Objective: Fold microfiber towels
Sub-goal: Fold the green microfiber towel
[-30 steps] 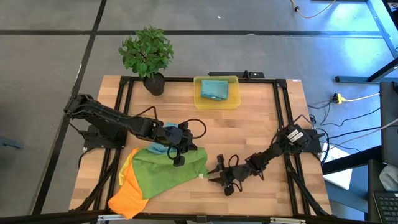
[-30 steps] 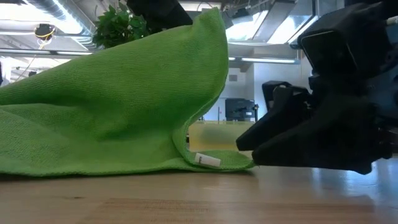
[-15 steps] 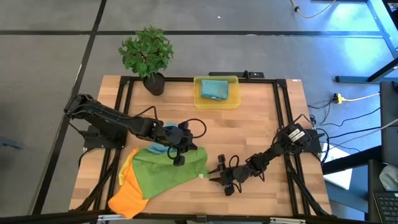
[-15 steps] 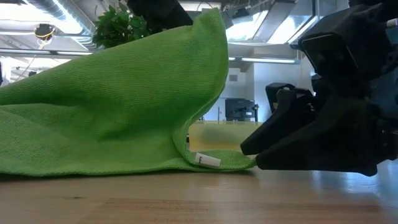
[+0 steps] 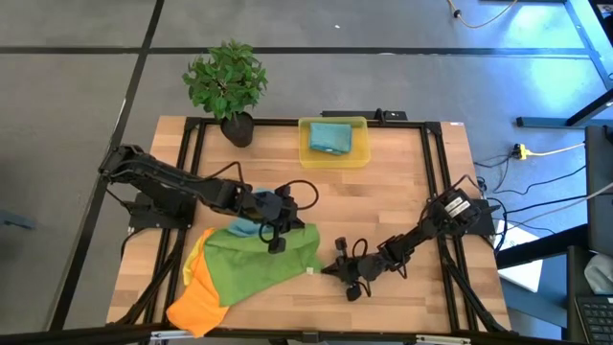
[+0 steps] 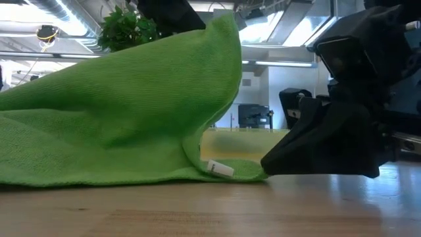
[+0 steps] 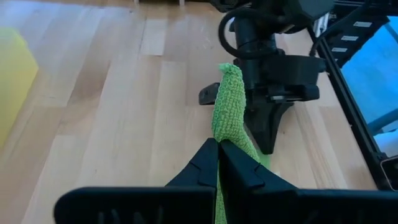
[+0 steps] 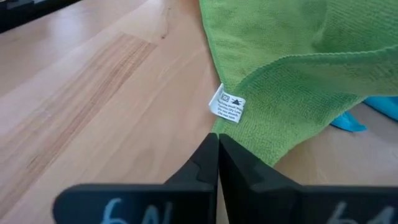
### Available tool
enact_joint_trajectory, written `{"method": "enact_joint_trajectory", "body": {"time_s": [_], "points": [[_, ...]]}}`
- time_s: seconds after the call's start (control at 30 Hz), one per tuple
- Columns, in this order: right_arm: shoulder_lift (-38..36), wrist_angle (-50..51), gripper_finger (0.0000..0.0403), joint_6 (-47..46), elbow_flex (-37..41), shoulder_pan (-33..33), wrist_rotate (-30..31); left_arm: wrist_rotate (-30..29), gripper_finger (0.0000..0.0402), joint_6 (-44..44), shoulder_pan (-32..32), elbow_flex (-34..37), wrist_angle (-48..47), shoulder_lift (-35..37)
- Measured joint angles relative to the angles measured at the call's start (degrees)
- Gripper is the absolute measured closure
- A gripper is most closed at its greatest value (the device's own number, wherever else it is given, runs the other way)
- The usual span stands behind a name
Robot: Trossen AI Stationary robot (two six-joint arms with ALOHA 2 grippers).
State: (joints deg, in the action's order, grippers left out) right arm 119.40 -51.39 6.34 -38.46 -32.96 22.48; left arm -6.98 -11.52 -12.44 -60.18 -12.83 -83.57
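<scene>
Soft green microfiber towel (image 5: 261, 261) lies at about 7 o'clock on the light wooden slatted table (image 5: 402, 192), spread over an orange cloth (image 5: 196, 305) and a yellow one (image 5: 194, 257), with a teal-blue cloth (image 5: 244, 228) showing at its 12 o'clock edge. Left gripper (image 5: 275, 240) is clamped tight on the towel's upper corner and holds it raised, so the fabric peaks like a tent in the low view. Right gripper (image 5: 329, 269) sits low on the table at the towel's 3 o'clock corner, fingers pressed together right at the hem beside the small white care label (image 8: 226, 105); whether any fabric is actually pinched I cannot tell. Translucent yellow plastic bin (image 5: 362, 153) at 12 o'clock holds one folded teal cloth (image 5: 329, 138). Step in hand, as I read it: securing the second corner before the first fold. Next move calls for confirming that hold, then lifting both corners together, keeping the edge taut.
</scene>
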Motion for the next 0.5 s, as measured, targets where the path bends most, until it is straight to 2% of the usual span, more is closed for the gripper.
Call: {"method": "enact_joint_trajectory", "body": {"time_s": [0.13,0.27,0.5], "points": [[-4.4,6.1,0.0399,2.3,0.2,0.0,0.9,0.0,0.0401,0.1,0.6,0.0,0.1,0.0],[-12.2,17.7,0.04,6.0,0.8,0.0,5.5,-0.5,0.0401,1.6,1.5,0.0,1.9,0.3],[-32.0,39.3,0.0401,4.1,0.6,0.0,16.5,-4.8,0.0401,6.2,5.2,0.0,12.4,5.2]]}}
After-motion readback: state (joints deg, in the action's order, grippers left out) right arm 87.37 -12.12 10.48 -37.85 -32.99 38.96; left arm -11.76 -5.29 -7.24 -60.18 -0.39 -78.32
